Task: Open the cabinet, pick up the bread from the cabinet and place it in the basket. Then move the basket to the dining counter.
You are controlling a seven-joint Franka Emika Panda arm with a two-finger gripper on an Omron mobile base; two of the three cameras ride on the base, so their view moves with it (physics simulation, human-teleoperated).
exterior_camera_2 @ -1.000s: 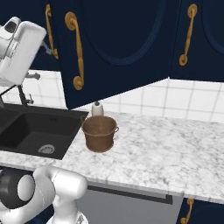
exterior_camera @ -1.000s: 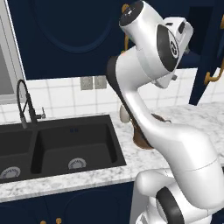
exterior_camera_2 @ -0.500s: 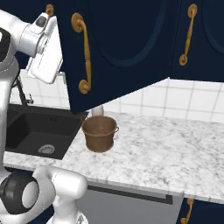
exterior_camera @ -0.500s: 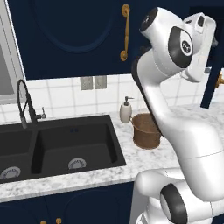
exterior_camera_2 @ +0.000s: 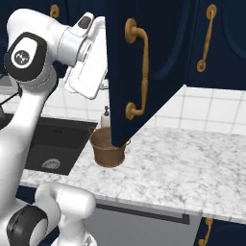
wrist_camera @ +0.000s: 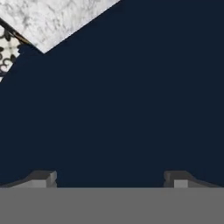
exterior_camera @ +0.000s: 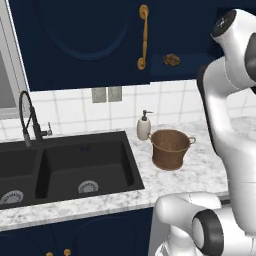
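One cabinet door [exterior_camera_2: 139, 72] stands swung out over the counter [exterior_camera_2: 192, 163], its brass handle [exterior_camera_2: 137, 69] facing the right base camera. Behind it the gripper [wrist_camera: 109, 177] is spread wide with nothing between the fingertips [wrist_camera: 43, 177] — navy surface fills the gap. The bread [exterior_camera: 172, 60] sits inside the cabinet [exterior_camera: 90, 40], above the basket [exterior_camera: 170, 149], which stands on the counter just beside the soap dispenser [exterior_camera: 144, 126] — right of the sink [exterior_camera: 65, 165].

Bread [exterior_camera: 172, 60] inside open navy cabinet [exterior_camera_2: 144, 72]
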